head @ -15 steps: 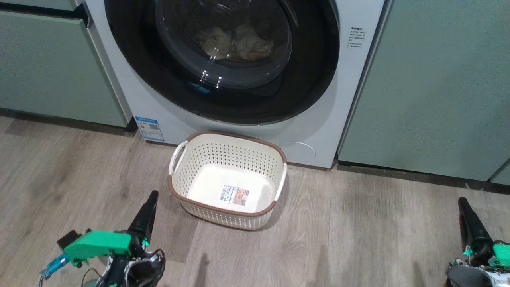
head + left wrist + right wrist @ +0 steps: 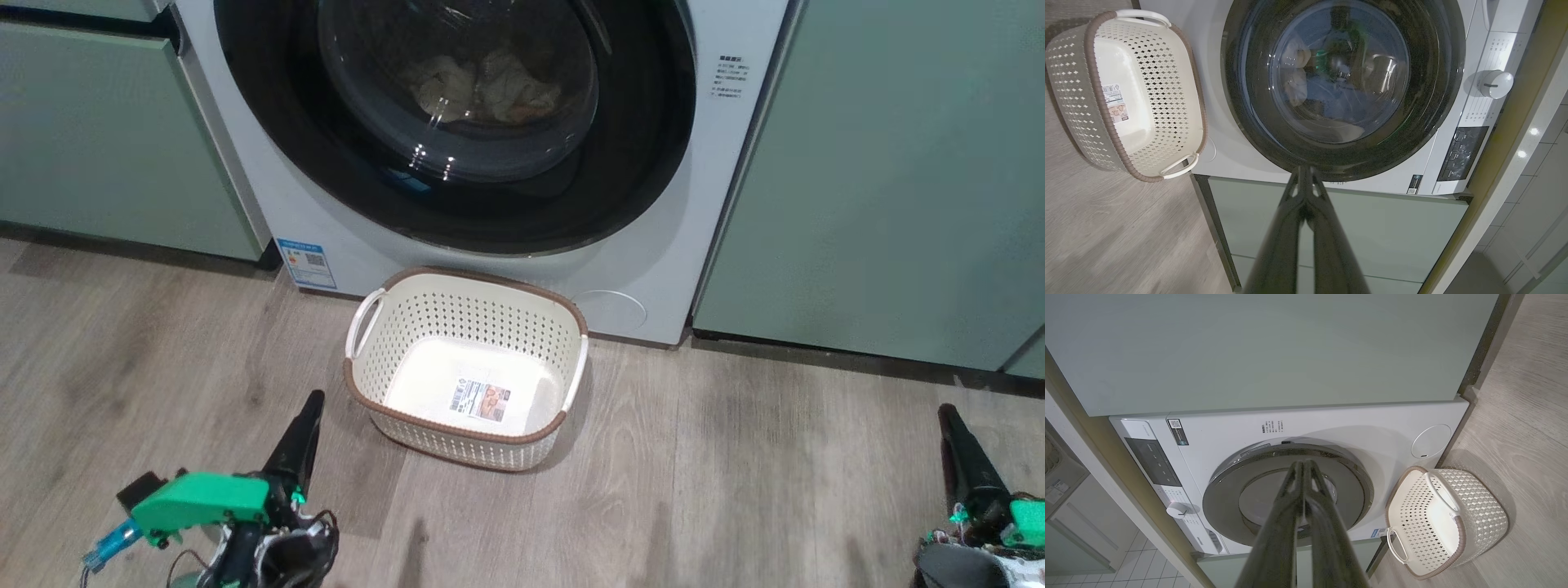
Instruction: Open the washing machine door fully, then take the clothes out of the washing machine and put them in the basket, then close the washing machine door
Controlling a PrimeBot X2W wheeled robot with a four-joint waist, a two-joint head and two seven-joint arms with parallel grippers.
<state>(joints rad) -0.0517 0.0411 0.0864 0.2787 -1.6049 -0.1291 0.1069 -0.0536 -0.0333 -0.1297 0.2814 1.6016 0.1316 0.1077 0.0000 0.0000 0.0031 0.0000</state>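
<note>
Nothing has shifted: our left tool (image 2: 314, 400) and right tool (image 2: 945, 411) rest pinched together, empty. We have everything left to do: washing machine door (image 2: 457, 220) not yet fully open, clothes (image 2: 482, 86) inside, basket (image 2: 457, 426) unfilled.

I've got the washing machine (image 2: 653, 245) between two cabinets, left cabinet (image 2: 106, 139) and right cabinet (image 2: 882, 180) just beside it. The washing machine door (image 2: 637, 163) is on its front, the clothes (image 2: 482, 86) inside behind it. The basket (image 2: 457, 314) is on the floor (image 2: 735, 490) just before the machine, under the door, sticker (image 2: 482, 402) in its bottom. My left gripper (image 2: 314, 400) is near the basket's left, my right gripper (image 2: 945, 411) well apart to its right
</note>
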